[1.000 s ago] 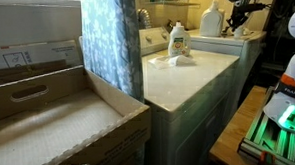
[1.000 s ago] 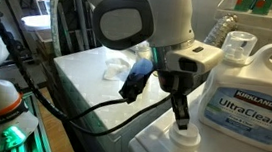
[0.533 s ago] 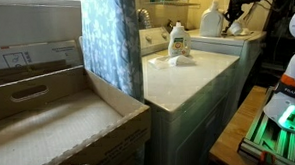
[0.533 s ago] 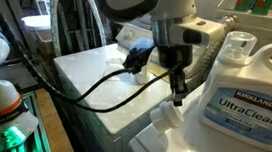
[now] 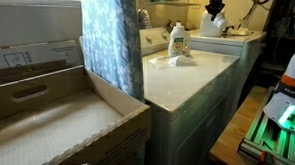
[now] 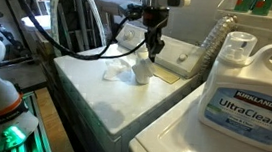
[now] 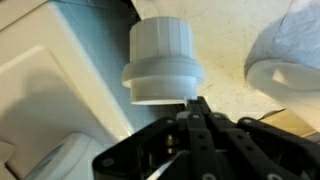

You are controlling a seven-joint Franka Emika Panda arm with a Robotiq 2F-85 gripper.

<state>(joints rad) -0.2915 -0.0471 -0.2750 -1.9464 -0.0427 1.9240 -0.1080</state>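
My gripper (image 6: 154, 48) hangs fingers-down near the left washer top (image 6: 94, 92), to one side of a small white-capped detergent bottle (image 6: 142, 72). A crumpled white cloth (image 6: 117, 70) lies beside that bottle. In the wrist view the black fingers (image 7: 200, 106) are pressed together on the thin rim of a loose white cap (image 7: 160, 60), which hangs in the air at the tips. The cloth (image 7: 290, 40) shows at the upper right. In an exterior view the gripper (image 5: 216, 5) is far back, beyond the small bottle (image 5: 178, 41).
A large Kirkland UltraClean jug (image 6: 240, 86) stands on the nearer white machine (image 6: 170, 140). A blue patterned curtain (image 5: 111, 44) and open cardboard boxes (image 5: 59, 121) fill one side. Black cables (image 6: 79, 45) trail from the arm. A device with green lights (image 5: 279, 122) sits at the base of the arm.
The gripper has swung away from the big jug's machine, risen, and moved across towards the small bottle and cloth. Its fingers have closed.
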